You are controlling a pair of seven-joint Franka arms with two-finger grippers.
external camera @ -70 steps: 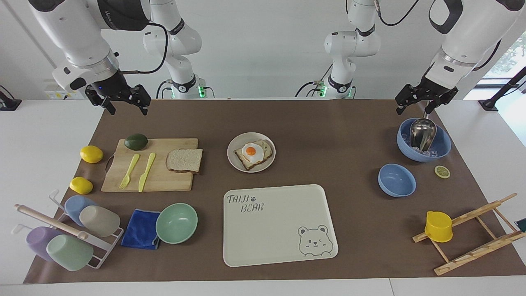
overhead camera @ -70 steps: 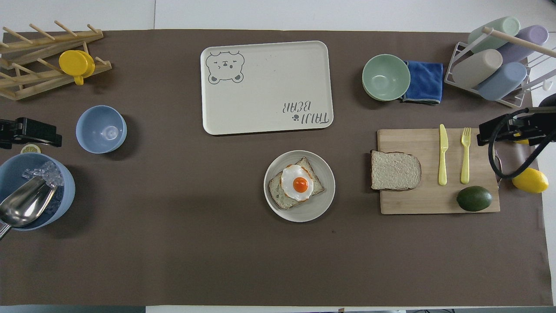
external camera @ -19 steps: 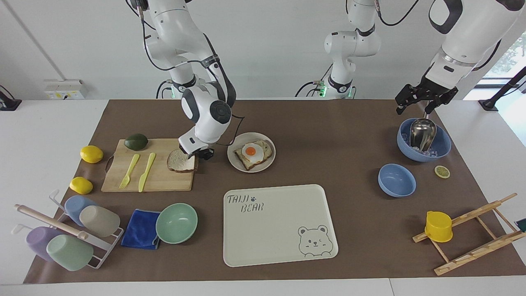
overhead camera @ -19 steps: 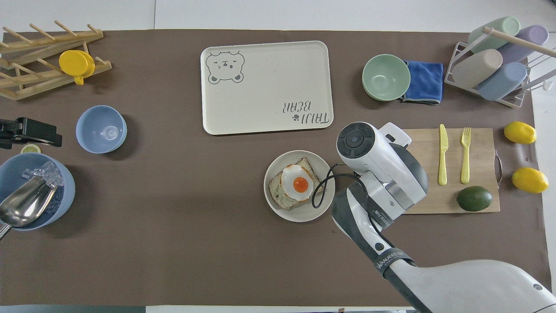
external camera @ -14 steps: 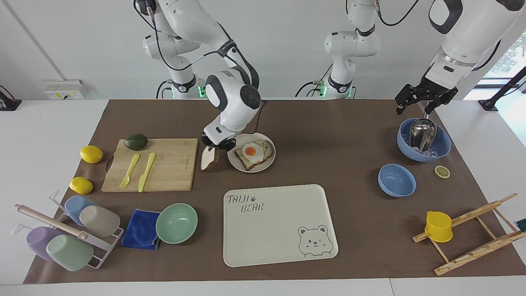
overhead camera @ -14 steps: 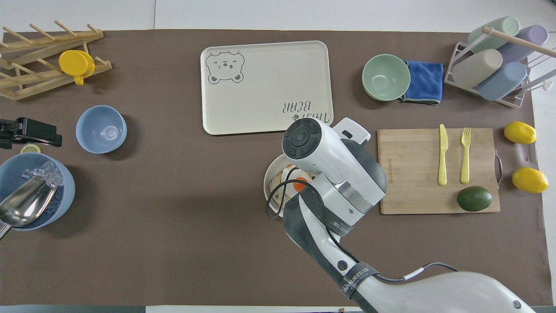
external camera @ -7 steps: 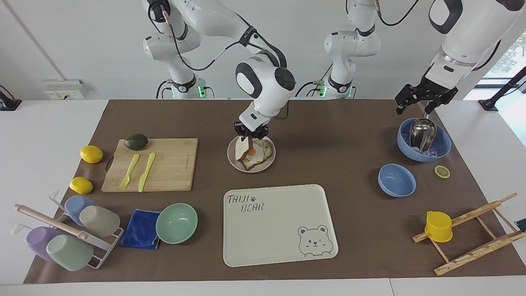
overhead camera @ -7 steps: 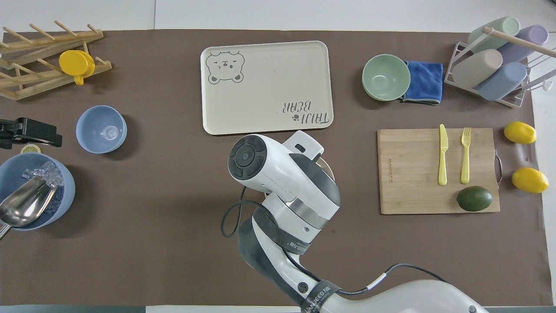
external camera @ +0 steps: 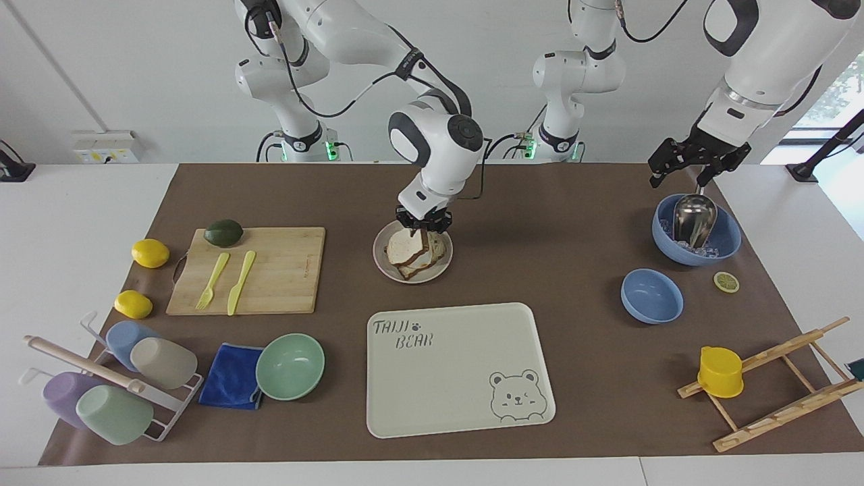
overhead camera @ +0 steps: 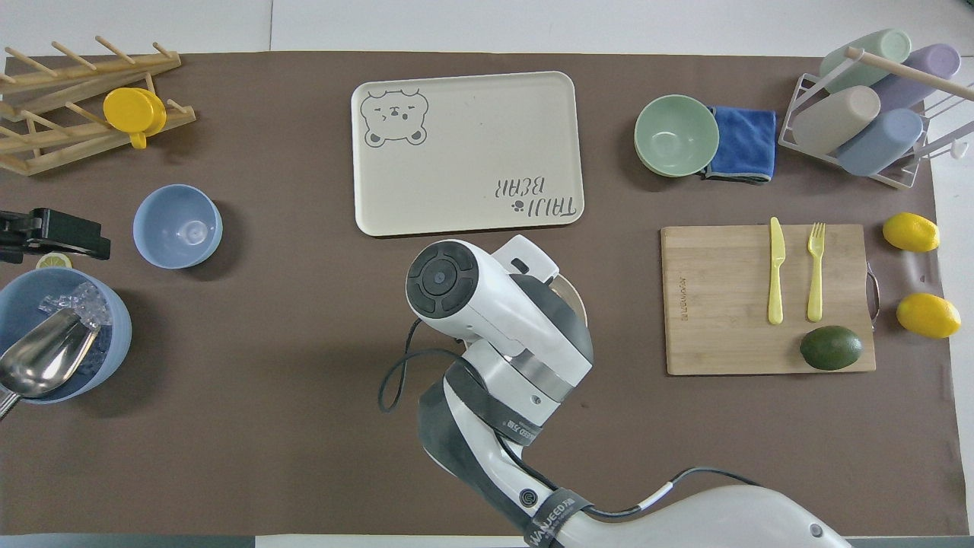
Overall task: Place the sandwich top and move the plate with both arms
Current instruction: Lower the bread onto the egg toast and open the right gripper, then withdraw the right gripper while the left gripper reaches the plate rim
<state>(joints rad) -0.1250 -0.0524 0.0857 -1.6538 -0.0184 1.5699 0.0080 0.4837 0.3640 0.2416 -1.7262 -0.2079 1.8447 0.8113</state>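
Where arm point(overhead camera: 502, 320) overhangs, plate point(overhead camera: 576, 293) mostly hidden.

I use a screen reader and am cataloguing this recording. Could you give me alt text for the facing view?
The right gripper is down over the plate at mid-table, on the sandwich top, which lies on the toast there. The left gripper waits open above the blue bowl with the metal scoop. A bear tray lies farther from the robots than the plate.

Right pincer point(external camera: 423, 229) lowered at desk centre, fingertips nearly together; left pincer point(external camera: 698, 164) waiting raised, open.
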